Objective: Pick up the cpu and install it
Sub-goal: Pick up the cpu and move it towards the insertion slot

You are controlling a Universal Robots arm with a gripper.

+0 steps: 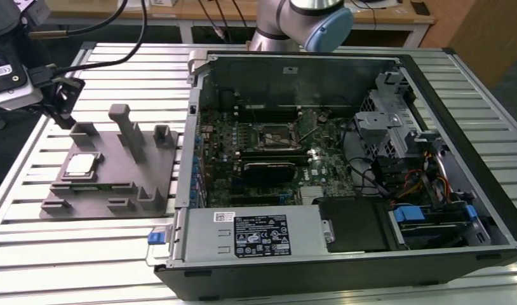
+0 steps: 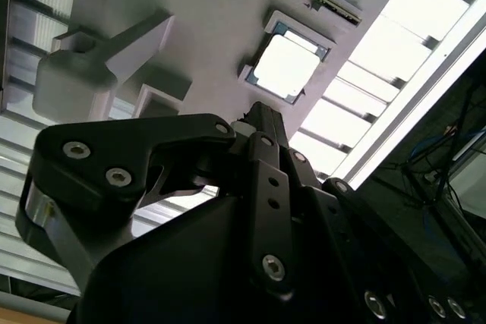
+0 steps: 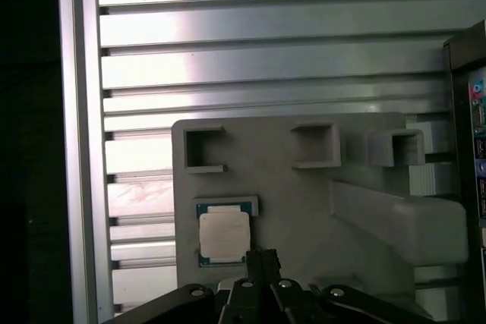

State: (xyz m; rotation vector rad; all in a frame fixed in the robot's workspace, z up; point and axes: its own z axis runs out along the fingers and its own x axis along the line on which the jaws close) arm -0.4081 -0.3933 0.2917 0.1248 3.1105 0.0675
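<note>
The cpu (image 1: pixel 80 165) is a small silvery square with a dark blue-green rim, lying flat in a pocket of the grey fixture plate (image 1: pixel 148 173) at the exterior view's left. My gripper (image 1: pixel 66 119) hangs above the fixture's far corner, a little beyond the cpu and apart from it, with its fingers shut on nothing. Both wrist views look down past the closed gripper tips (image 2: pixel 262 111) (image 3: pixel 262 257) at the cpu (image 2: pixel 285 66) (image 3: pixel 222 234) on the fixture plate (image 2: pixel 205 20) (image 3: pixel 304 195). The open computer case (image 1: pixel 343 270) lies to the right, with the motherboard's bare square socket (image 1: pixel 274 135) near its middle.
Grey posts (image 1: pixel 124 124) stand up from the fixture beside the cpu. The slatted aluminium table (image 1: pixel 72 254) carries the fixture and the case. The arm's base (image 1: pixel 296 22) rises behind the case. A black cable (image 1: pixel 114 54) runs to the wrist.
</note>
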